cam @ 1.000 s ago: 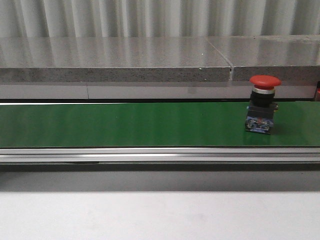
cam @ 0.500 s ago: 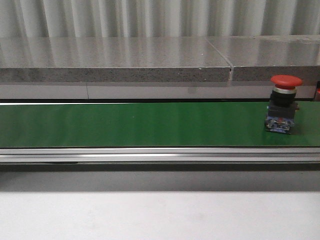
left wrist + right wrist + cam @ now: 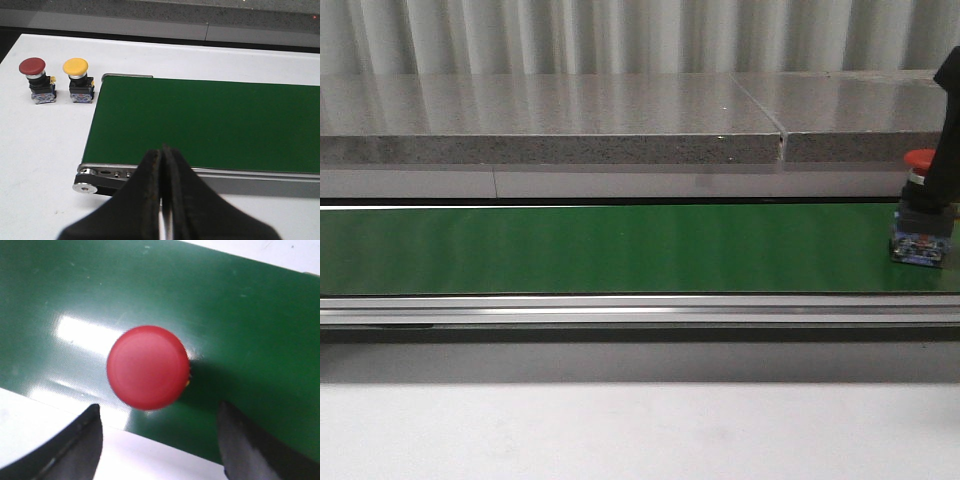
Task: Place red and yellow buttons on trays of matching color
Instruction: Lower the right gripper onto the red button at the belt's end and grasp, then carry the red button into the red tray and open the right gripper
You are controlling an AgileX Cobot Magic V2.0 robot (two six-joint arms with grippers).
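Observation:
A red button (image 3: pixel 921 215) on a black and blue base rides the green belt (image 3: pixel 600 248) at the far right of the front view, partly covered by my right arm (image 3: pixel 946 130). From above, its red cap (image 3: pixel 148 367) lies just ahead of my open right gripper (image 3: pixel 159 416), whose fingers (image 3: pixel 82 440) stand wide apart. My left gripper (image 3: pixel 162 159) is shut with nothing in it, near the belt's end (image 3: pixel 200 120). A second red button (image 3: pixel 36 80) and a yellow button (image 3: pixel 79 80) stand side by side on the white table beyond that end. The trays are out of view.
The belt's metal rail (image 3: pixel 620 310) runs along its near side, with its roller end (image 3: pixel 92 181) close to my left gripper. A grey stone ledge (image 3: pixel 550 120) lies behind the belt. White table (image 3: pixel 620 430) is in front.
The red button has travelled to the right along the belt, from right of centre to the frame's right edge. My right arm has come into the front view over it.

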